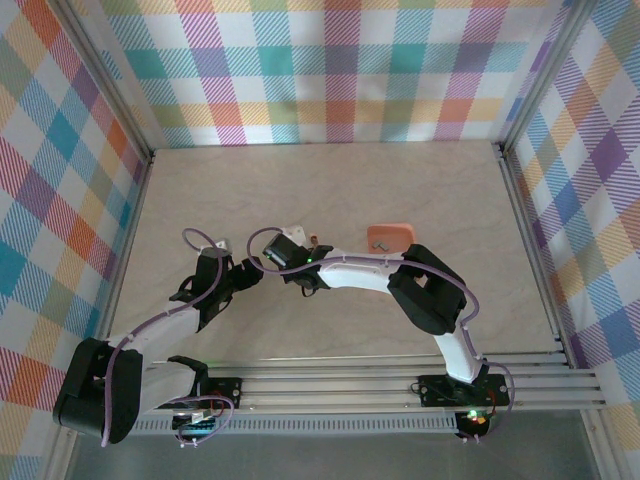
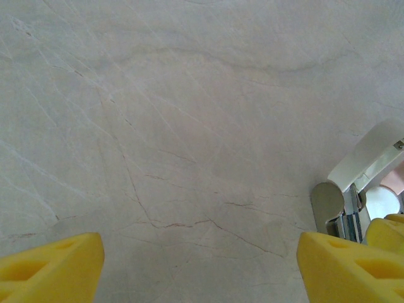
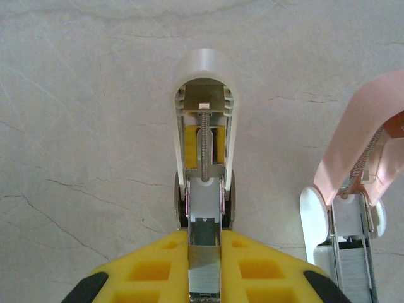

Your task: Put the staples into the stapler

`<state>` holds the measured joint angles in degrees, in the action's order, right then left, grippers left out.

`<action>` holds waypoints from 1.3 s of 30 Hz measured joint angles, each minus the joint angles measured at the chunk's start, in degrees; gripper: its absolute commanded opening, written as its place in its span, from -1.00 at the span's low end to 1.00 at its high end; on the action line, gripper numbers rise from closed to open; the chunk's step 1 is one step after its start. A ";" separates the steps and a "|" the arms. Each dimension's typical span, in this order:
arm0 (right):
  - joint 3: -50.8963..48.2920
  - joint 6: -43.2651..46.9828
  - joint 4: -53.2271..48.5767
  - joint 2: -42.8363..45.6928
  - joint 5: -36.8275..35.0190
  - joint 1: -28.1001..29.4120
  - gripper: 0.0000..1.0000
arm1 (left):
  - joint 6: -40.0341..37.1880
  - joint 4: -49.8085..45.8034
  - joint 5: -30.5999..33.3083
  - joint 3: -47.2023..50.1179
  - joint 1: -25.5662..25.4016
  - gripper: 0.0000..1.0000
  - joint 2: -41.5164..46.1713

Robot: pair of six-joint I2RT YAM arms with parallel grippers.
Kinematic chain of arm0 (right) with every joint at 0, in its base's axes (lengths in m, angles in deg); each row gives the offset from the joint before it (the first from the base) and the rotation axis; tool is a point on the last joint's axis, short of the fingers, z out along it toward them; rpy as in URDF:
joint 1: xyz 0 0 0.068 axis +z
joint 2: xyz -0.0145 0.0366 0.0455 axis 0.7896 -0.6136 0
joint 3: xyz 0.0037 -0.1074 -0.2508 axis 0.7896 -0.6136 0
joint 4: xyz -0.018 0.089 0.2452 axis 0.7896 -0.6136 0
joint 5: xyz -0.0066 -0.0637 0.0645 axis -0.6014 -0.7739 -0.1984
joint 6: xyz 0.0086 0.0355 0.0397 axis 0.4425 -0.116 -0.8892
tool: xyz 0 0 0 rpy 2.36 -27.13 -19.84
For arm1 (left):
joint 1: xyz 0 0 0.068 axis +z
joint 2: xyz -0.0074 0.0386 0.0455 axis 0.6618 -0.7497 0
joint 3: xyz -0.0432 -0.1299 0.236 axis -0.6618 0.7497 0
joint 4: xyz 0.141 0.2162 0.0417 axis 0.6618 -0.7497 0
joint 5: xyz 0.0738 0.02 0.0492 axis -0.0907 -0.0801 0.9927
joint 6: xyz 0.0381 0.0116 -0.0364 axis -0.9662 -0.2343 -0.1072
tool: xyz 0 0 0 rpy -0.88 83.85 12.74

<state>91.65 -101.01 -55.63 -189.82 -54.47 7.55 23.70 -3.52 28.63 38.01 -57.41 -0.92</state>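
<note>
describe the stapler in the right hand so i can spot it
On the pale marbled table, find the right hand with yellow fingers. The stapler is clamped between them, hinged open with its spring showing. Its white lid sets it apart from the pink-lidded stapler beside it.

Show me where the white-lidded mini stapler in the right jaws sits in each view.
Right wrist: white-lidded plastic-and-metal mini stapler, centre, lid raised, base clamped between yellow jaws.
Left wrist: right edge, lid tilted up.
Top external: too small to tell; somewhere near centre.
Shared landmark: pale veined tabletop.
</note>
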 measured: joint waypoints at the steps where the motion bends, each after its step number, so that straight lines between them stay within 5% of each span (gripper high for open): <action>1: 0.00 0.00 -0.02 0.00 0.00 0.00 -0.69 | -0.07 0.00 0.00 0.00 0.00 0.60 0.00; 39: 0.74 0.02 -0.74 -1.07 0.24 0.00 -0.69 | -0.39 0.00 0.00 0.00 0.00 0.60 0.00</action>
<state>92.39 -100.99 -56.37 -190.89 -54.23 7.55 23.30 -3.52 28.63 38.01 -57.41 -0.92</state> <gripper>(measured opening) 0.157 0.799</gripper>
